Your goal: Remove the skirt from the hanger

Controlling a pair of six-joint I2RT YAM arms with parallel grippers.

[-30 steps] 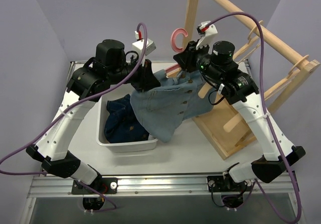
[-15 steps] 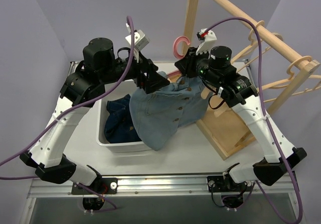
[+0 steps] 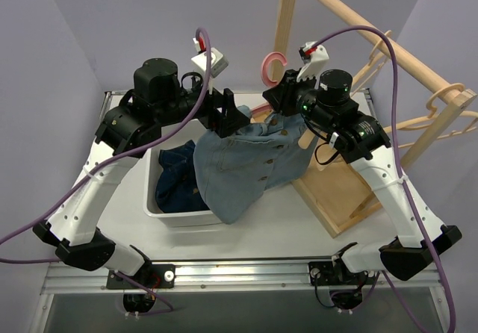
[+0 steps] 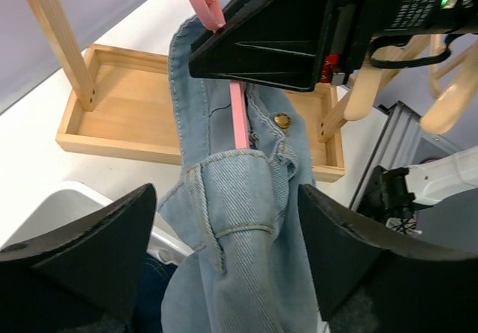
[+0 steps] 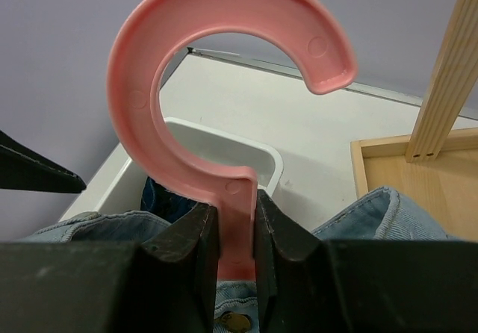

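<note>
A light blue denim skirt [image 3: 246, 161] hangs from a pink plastic hanger [image 3: 270, 66] above the table. My right gripper [image 3: 282, 95] is shut on the hanger's neck just below the hook [image 5: 224, 72]; its jaws [image 5: 235, 236] press the pink stem from both sides. My left gripper [image 3: 228, 116] is open at the skirt's left waist edge. In the left wrist view its two fingers [image 4: 89, 251] stand wide apart, with the folded waistband [image 4: 239, 228] between them and not touching either. The hanger's pink bar [image 4: 237, 116] runs into the waist.
A white bin [image 3: 160, 206] holding dark blue denim [image 3: 175, 184] sits under the skirt's left side. A wooden rack with a tray base [image 3: 351, 191] and wooden hangers [image 3: 448, 94] stands at the right, close to the right arm.
The left arm moved up slightly; its gripper stays at the waist edge. The right gripper still holds the hanger. The skirt's hem hangs a little lower left.
</note>
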